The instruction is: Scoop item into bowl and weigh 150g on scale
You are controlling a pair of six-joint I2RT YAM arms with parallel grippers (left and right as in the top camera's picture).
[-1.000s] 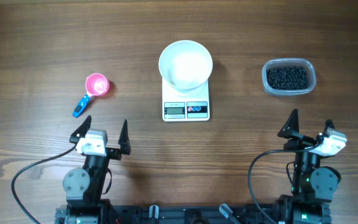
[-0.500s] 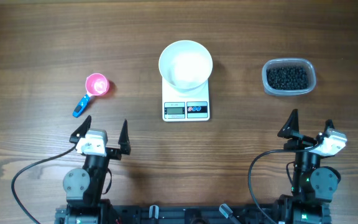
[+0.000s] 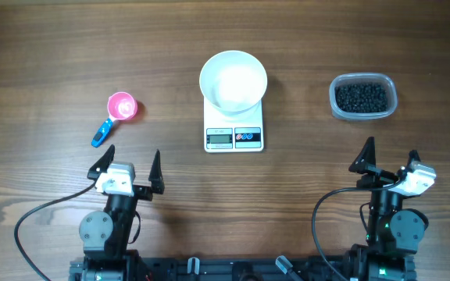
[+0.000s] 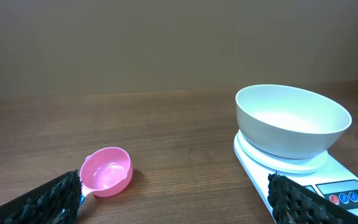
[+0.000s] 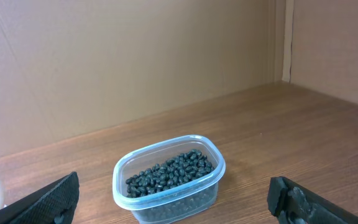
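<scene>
One bowl (image 3: 233,80), one scale (image 3: 233,129), one pink scoop (image 3: 120,106), one tub (image 3: 333,98), many black beads (image 3: 362,96).

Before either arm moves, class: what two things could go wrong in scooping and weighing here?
The pink scoop lies far left, the beans in the tub far right: beans may spill on the carry to the bowl. The bowl overhangs the small scale, so a nudge might shift it.

A wooden table (image 3: 45,47) carries a pink measuring scoop (image 3: 121,107) toward 9 o'clock, its cup open upward and its blue handle pointing to about 7 o'clock. A clear rounded-rectangular plastic tub (image 3: 394,100) stands toward 2 o'clock, well apart from the scoop. Black cables (image 3: 30,222) loop near the 6 o'clock edge. A plain tan wall (image 4: 166,43) backs the table.
</scene>
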